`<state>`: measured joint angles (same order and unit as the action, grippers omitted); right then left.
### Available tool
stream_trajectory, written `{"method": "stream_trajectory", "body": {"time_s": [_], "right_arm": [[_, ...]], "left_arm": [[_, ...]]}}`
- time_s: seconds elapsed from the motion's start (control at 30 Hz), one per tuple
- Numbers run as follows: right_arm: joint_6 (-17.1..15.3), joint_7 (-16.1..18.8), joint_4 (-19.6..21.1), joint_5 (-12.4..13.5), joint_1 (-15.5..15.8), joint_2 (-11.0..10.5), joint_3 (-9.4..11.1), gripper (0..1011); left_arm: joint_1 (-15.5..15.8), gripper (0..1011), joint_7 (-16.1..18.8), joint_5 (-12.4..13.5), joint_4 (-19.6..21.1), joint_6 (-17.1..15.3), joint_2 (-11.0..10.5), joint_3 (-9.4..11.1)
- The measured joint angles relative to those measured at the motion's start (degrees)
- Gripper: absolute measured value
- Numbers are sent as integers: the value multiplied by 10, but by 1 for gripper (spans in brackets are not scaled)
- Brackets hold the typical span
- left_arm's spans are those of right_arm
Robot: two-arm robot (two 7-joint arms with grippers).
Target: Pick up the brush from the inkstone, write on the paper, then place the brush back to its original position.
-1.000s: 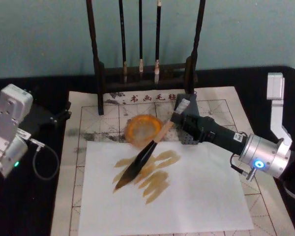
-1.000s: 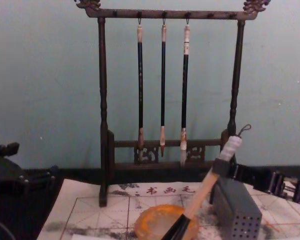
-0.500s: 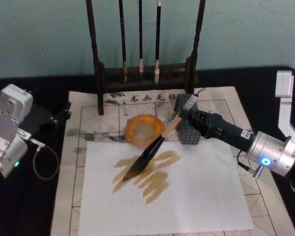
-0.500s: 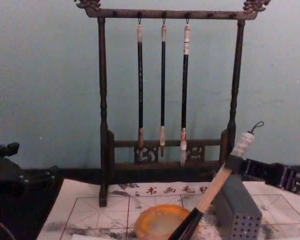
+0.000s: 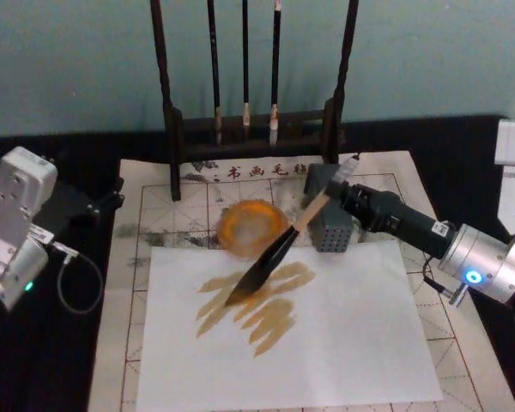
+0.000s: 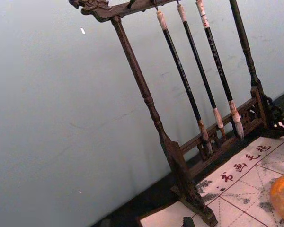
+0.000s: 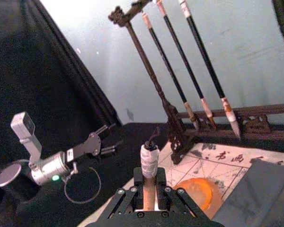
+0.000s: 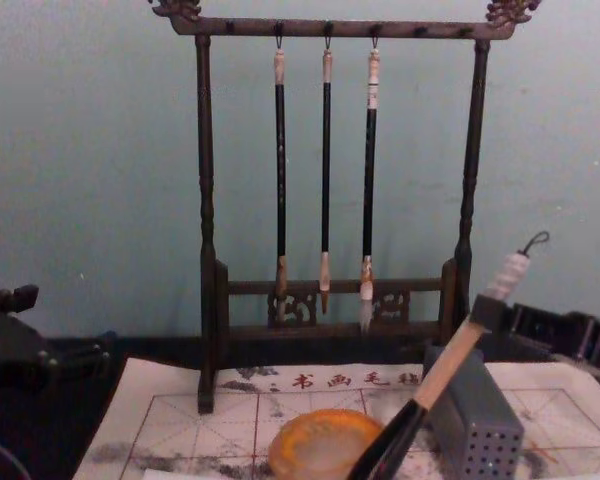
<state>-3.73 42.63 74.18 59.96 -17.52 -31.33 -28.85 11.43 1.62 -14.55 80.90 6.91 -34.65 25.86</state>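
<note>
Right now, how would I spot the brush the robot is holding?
Find the tall dark rack at the back, then the orange inkstone in front. The brush slants beside it in the right gripper; unlike the three slim hanging brushes, it is thick with a tan handle.

Reads 书画毛 in red, then a fourth sign that looks like 毡, in a printed row of Chinese characters (image 5: 262, 171) along the far margin of the paper (image 5: 373, 184), just in front of the brush rack (image 5: 253, 129). Reads 书画毛 again in the chest view (image 8: 330, 380); runs slanted in the left wrist view (image 6: 241, 166). Cannot be read: a small white label (image 5: 437, 228) on the right arm.
</note>
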Motion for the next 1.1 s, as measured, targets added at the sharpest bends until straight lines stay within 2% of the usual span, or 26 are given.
{"method": "stream_trajectory", "body": {"time_s": [0.33, 0.73, 1.1], "right_arm": [[-4, -3, 7, 37, 8, 5, 19, 172], [-6, -15, 3, 55, 8, 12, 22, 172], [-11, -51, -21, 74, 0, 37, 25, 172]], "left_arm": [[0, 1001, 0, 0, 0, 0, 0, 0], [0, 1001, 0, 0, 0, 0, 0, 0], [0, 1001, 0, 0, 0, 0, 0, 0]]}}
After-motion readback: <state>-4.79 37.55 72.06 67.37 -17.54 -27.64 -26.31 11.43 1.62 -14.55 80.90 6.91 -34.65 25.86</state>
